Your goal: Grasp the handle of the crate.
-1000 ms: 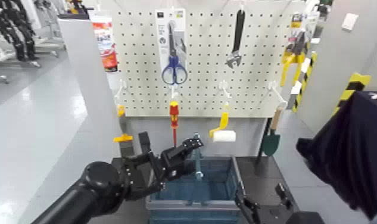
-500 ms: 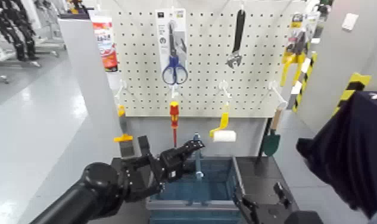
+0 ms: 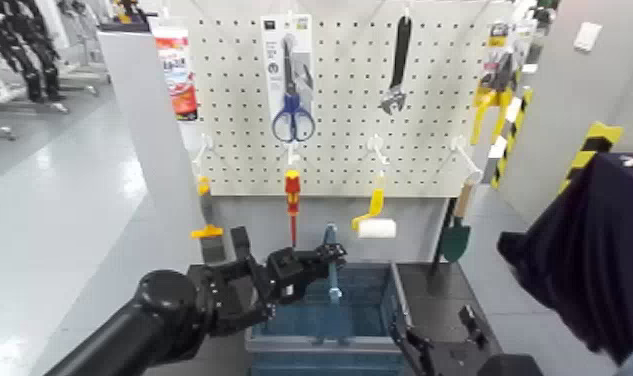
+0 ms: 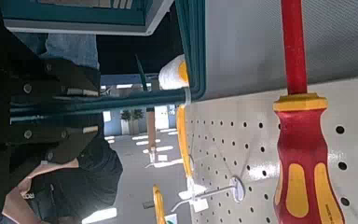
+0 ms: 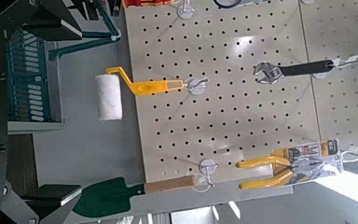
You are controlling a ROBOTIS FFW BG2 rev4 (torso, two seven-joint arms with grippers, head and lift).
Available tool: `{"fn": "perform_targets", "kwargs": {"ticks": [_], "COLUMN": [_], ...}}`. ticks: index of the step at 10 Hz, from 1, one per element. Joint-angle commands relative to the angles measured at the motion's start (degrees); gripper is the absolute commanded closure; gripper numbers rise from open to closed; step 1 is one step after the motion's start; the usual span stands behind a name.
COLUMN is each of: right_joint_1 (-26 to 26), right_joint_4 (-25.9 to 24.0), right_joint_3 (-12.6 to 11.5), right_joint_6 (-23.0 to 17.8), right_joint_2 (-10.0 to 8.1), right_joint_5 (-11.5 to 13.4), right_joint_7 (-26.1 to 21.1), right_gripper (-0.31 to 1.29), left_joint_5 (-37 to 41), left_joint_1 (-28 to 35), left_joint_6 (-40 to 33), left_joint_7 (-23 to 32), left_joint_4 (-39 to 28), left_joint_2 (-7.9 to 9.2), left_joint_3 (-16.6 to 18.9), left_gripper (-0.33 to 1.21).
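From your left: your left arm (image 3: 165,310) reaches in from the near left, past the scraper (image 3: 210,240) on the pegboard (image 3: 340,100). Next come the blue-handled scissors (image 3: 293,95), with the red-and-yellow screwdriver (image 3: 292,195) below them. Your left gripper (image 3: 335,257) is just right of that screwdriver, over the crate, pinching the teal handle (image 3: 332,278). The left wrist view shows the bar between the two fingers, one on each side; it's a cluttered angle, so how firm the grip is looks hard to judge. The handle arches upright over the middle of the blue crate (image 3: 325,344), which sits low in front of the pegboard. Further right hang the white paint roller (image 3: 377,229) and the adjustable wrench (image 3: 396,70) above it. Your right gripper (image 3: 437,320) is beside the crate's right side, fingers spread wide and holding nothing. Past it, the green trowel (image 3: 456,240), yellow-handled pliers (image 3: 492,100) above, then dark cloth (image 3: 590,260) at far right.
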Motion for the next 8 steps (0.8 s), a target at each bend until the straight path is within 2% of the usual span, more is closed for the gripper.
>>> {"fn": "perform_targets", "kwargs": {"ticks": [1, 6, 8], "right_joint_1": [0.1, 0.4, 0.5], "right_joint_4": [0.0, 0.0, 0.0], "right_joint_3": [-0.1, -0.6, -0.6], "right_joint_6": [-0.1, 0.0, 0.0], "right_joint_2": [0.01, 0.01, 0.01], "right_joint_5": [0.0, 0.1, 0.1], "right_joint_7": [0.0, -0.1, -0.1], "right_gripper": [0.14, 0.14, 0.14], "left_joint_5": [0.0, 1.8, 3.5], "left_joint_1": [0.4, 3.6, 6.7], "left_joint_6": [-0.3, -1.2, -1.2], "left_joint_7": [-0.1, 0.0, 1.8], "left_joint_4": [0.2, -4.1, -7.8], "left_joint_2": [-0.06, -0.23, 0.03], "left_joint_3": [0.1, 0.9, 2.6], "left_gripper": [1.17, 1.17, 1.17]}}
